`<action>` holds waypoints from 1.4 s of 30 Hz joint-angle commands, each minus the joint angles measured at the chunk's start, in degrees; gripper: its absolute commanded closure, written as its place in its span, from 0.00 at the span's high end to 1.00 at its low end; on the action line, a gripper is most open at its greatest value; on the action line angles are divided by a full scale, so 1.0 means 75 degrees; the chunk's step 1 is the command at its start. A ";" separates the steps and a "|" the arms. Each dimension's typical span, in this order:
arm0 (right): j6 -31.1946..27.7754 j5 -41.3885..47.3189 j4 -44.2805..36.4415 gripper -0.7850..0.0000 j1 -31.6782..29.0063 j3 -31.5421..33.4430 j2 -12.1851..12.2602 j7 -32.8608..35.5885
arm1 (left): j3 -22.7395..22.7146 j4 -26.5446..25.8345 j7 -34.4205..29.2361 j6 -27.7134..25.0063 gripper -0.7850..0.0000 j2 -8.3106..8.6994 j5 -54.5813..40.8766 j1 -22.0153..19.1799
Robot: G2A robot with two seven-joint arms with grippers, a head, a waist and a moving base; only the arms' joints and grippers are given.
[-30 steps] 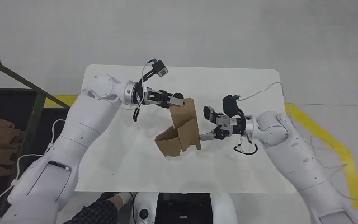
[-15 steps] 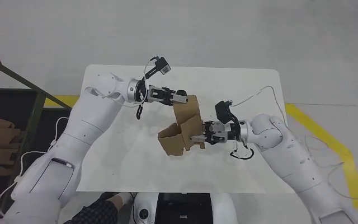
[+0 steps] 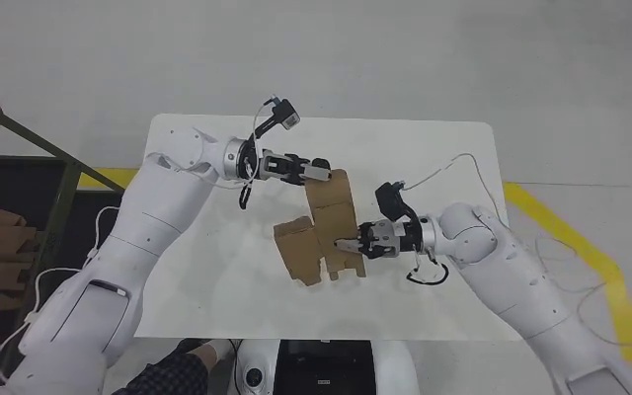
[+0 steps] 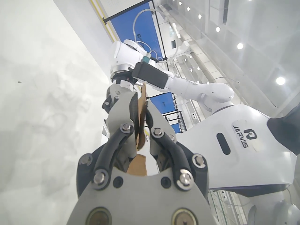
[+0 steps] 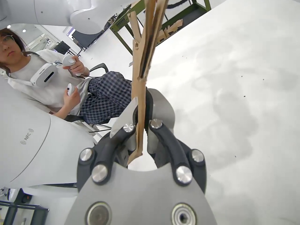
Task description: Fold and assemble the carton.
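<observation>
Top view: brown cardboard carton (image 3: 326,212) at frame centre, long axis running upper left to lower right. The left gripper (image 3: 324,174) is opening around its upper end, the right gripper (image 3: 348,244) clamps its lower-right edge.
Left wrist view: jaws opening around a panel edge.
Right wrist view: jaws closed on a panel edge.

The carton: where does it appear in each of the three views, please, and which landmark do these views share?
Top view: carton at mid-picture, between left gripper and right gripper.
Left wrist view: carton edge-on, between the left gripper's opening jaws.
Right wrist view: carton edge-on, clamped in the right gripper.
Shared landmark: the white table.
</observation>
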 commanded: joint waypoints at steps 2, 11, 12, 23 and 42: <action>0.0000 0.0421 0.0141 0.00 0.0077 -0.0129 -0.0011 0.0048 | -0.0210 -0.0182 0.0074 -0.0069 1.00 0.0065 0.0054 0.0083; 0.0485 0.1324 0.0765 0.00 0.0220 0.0154 0.0029 -0.0311 | -0.0984 -0.0228 0.0595 -0.0587 1.00 0.0309 0.0623 0.0549; 0.0609 0.1391 0.0748 0.00 0.0187 0.0223 0.0043 -0.0383 | -0.1045 -0.0178 0.0648 -0.0592 1.00 0.0326 0.0661 0.0596; 0.2806 0.1991 -0.0448 0.00 -0.0729 0.1407 0.0294 -0.1432 | -0.1155 -0.0312 0.1291 -0.0703 1.00 0.0375 0.1300 0.1042; 0.5096 0.2213 -0.1795 0.00 -0.1672 0.1632 0.0149 -0.3061 | -0.0513 -0.0702 0.2540 -0.0830 1.00 0.0075 0.0925 0.1595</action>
